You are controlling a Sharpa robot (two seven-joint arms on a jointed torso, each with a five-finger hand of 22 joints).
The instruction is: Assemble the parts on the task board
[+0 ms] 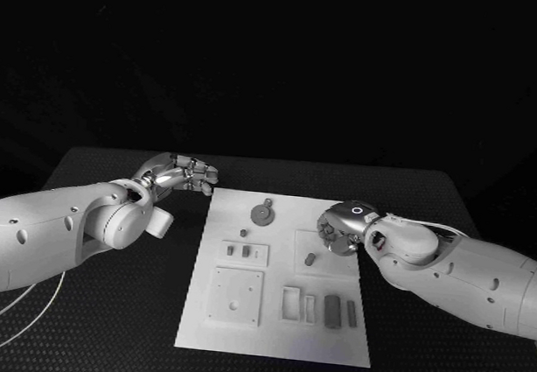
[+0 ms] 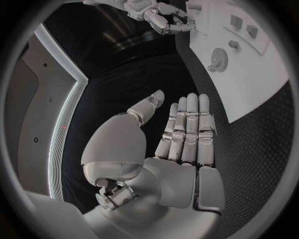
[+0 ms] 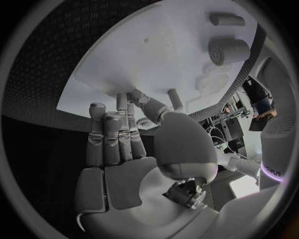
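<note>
The flat white rectangular task board [image 1: 275, 327] is lying lengthwise in the middle of the matte black table [image 1: 418, 357], whose surface is showing a fine dotted weave in the wrist views. The board is looking smooth and hard, with shallow recesses and raised frames cut into it. Near its far end a round grey toothed disc with a small tab, a gear-like part [image 1: 263, 213], is sitting on it; in the left wrist view the same piece [image 2: 219, 59] is showing teeth round its rim. Toward the middle a short grey cylindrical peg [image 1: 309, 260] is standing on the board, and two small grey blocks [image 1: 237, 252] are sitting in a framed recess beside it. At the near end a square plate with small holes [image 1: 235, 296] is lying flush with the board, next to a row of dark grey oblong bars [image 1: 331, 311] set side by side.

The silver, segmented left hand [image 1: 178, 175] is hanging over the black table just beside the board's far left corner; its fingers [image 2: 187, 129] are lying straight and together with the thumb apart, holding nothing. The silver right hand [image 1: 341, 225] is hovering over the board's right edge near the peg, its fingers [image 3: 115, 137] curled in toward the thumb and likewise empty.
</note>
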